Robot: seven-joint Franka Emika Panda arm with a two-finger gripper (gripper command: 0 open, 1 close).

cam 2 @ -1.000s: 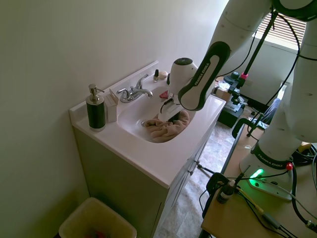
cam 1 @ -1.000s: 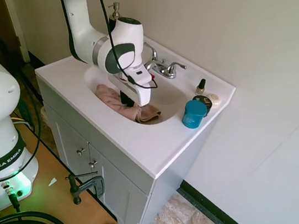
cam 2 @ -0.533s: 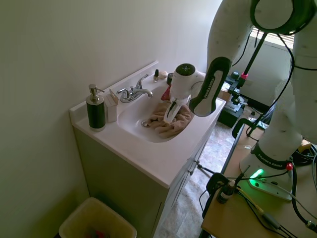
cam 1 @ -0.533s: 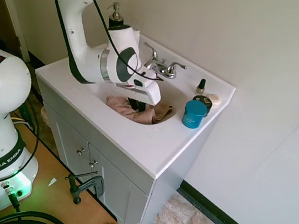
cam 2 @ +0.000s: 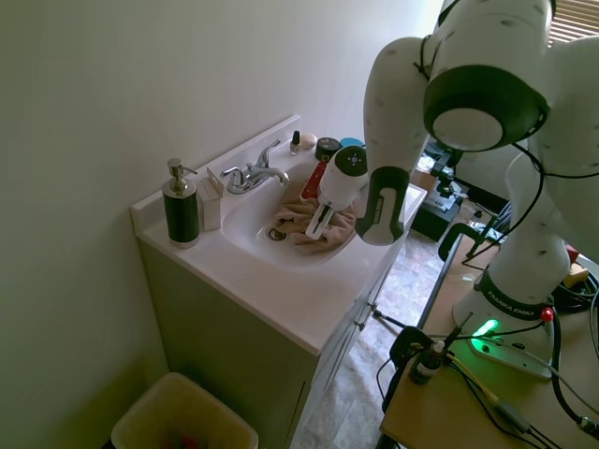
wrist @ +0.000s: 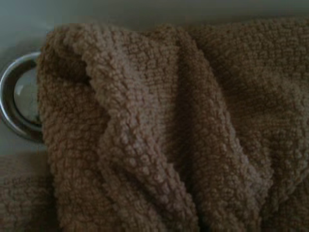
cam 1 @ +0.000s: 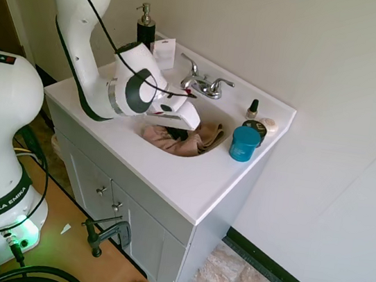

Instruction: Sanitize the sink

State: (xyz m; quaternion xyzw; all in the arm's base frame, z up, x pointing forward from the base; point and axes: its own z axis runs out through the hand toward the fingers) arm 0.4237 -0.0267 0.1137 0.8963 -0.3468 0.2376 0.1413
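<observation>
The arm is reaching down into the sink (cam 1: 126, 108), the white basin set in the vanity top against the wall, and the gripper (cam 1: 177, 134) is pressing into a brown cloth (cam 1: 206, 138) bunched up at the bottom of the bowl. From the first outside camera the dark fingers are showing just under the white hand, buried in the folds of the cloth; how wide they are standing and whether they are actually pinching the fabric I cannot tell, as the wrist and the cloth are covering them. The second outside camera is giving the other side: the gripper (cam 2: 316, 223) is tilting down onto the cloth (cam 2: 298, 223), which is lying heaped on the half of the basin (cam 2: 245, 220) nearer the arm, its edge just beside the round metal drain (cam 2: 277, 235). The wrist camera is filling up with nubbly brown cloth (wrist: 164, 130), deeply creased, and the drain ring (wrist: 10, 104) is peeking out from under one edge of it.

Behind the bowl the chrome faucet (cam 1: 203, 83) is standing with its two handles. A dark soap pump (cam 1: 145, 28) is sitting at the back corner, and on the other side of the counter a teal jar (cam 1: 245, 143) is standing near a small dark bottle (cam 1: 253, 109).
</observation>
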